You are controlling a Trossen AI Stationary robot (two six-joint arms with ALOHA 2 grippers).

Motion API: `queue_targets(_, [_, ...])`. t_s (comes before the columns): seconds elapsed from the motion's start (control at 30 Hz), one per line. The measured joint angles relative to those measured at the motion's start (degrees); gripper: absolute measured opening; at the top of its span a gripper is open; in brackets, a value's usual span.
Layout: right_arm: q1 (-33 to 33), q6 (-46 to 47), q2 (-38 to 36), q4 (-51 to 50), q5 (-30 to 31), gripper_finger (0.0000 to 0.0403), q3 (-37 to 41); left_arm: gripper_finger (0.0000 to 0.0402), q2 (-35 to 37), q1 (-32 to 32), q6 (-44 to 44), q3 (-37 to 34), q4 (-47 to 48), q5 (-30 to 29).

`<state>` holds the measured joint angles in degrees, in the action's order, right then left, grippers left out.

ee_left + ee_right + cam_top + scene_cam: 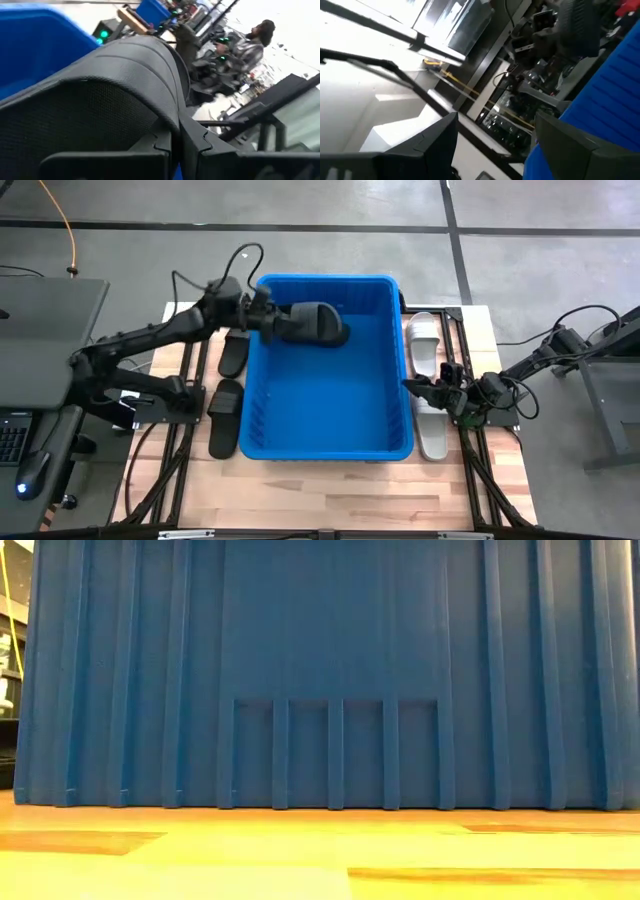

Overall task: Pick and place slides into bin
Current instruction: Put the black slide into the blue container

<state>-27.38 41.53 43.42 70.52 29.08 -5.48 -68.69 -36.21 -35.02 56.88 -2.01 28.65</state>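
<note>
The blue bin (pixel 325 415) stands mid-table; its ribbed wall (pixel 330 670) fills the low view. My left gripper (pixel 262 316) reaches over the bin's far left corner, shut on a black slide (pixel 312 324). Two more black slides (pixel 235 352) (pixel 225 418) lie on the table left of the bin. Two white slides (pixel 424 342) (pixel 432 432) lie on the table right of it. My right gripper (pixel 425 388) is open and empty beside the bin's right wall, over the white slides. My left gripper pinches the black slide between its two fingers (pixel 165 145) at the slide's left end, next to the wide strap (pixel 125 75). The fingers come about level from the table's left, along the slide. The slide is lifted clear above the bin's inside, reaching toward the right.
The bin's rim (pixel 247 360) stands between the arms. Dark frame bars (pixel 478 470) run along the wooden table. A grey desk (pixel 40 330) stands off the left edge. A person (pixel 250 40) sits in the room beyond the table.
</note>
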Motion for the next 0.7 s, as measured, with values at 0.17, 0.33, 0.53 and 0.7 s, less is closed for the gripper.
queue_targets(0.17, [0.02,0.02,-0.01,0.01,2.95,0.0252,0.00,0.0000,-7.19,-5.49,-2.28,0.07,-9.41,4.91])
queue_targets(0.33, [0.02,0.06,0.00,-0.01,6.58,0.0252,0.00,0.0000,-13.49,-7.53,-8.07,0.07,-16.51,5.78])
queue_targets(0.53, [0.02,0.92,0.00,-0.20,5.53,0.0252,0.00,0.0000,-20.11,-7.69,-10.47,0.07,-16.19,3.96])
queue_targets(0.7, [0.00,1.09,0.00,-1.10,4.30,0.0252,0.00,0.0000,-24.84,-7.67,-10.86,0.07,-16.40,2.68])
